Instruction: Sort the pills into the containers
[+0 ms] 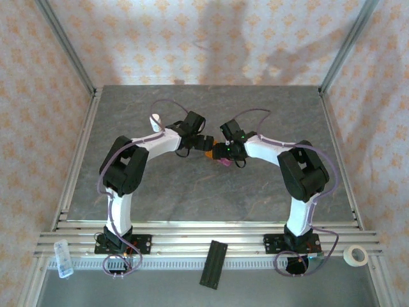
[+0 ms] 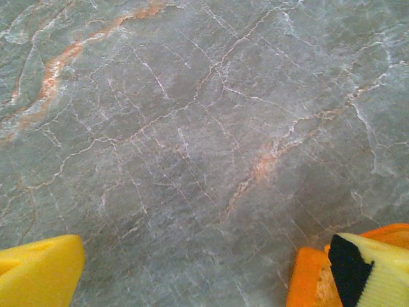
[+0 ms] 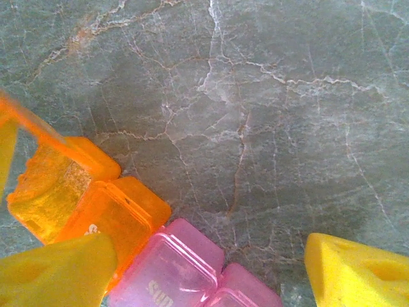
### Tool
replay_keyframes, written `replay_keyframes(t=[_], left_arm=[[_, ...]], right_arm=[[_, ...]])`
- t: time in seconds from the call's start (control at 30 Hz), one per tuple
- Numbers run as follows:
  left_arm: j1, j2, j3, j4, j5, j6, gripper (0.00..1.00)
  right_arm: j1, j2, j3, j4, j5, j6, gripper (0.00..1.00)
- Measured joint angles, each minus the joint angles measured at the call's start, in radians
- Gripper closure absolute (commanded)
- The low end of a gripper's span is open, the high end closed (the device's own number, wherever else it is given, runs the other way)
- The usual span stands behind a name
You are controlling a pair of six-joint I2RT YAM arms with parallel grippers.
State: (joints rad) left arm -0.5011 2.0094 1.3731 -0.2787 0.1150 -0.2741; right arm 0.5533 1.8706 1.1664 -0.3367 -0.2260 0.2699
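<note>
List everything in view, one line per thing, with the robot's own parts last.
containers: one joined strip, orange and pink, table centre between the two grippers
white bottle: one, white, on the table beyond the left arm
tape roll: one, white, near-right corner
black strip: one, black, near edge between the arm bases
clear plastic piece: one, transparent, near-left corner
table: one, grey marbled
left gripper: one, yellow fingers, open, orange end by one finger
right gripper: one, yellow fingers, open, over the strip
</note>
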Motion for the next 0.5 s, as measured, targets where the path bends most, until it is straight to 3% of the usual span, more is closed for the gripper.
replay_keyframes(t=[0.5], left_arm=[[0.018,0.070,0.049,0.006,0.036,-0.049,0.00]], right_arm=[[0.000,-0.001,-0.016,0.029,-0.011,-0.001,0.22]])
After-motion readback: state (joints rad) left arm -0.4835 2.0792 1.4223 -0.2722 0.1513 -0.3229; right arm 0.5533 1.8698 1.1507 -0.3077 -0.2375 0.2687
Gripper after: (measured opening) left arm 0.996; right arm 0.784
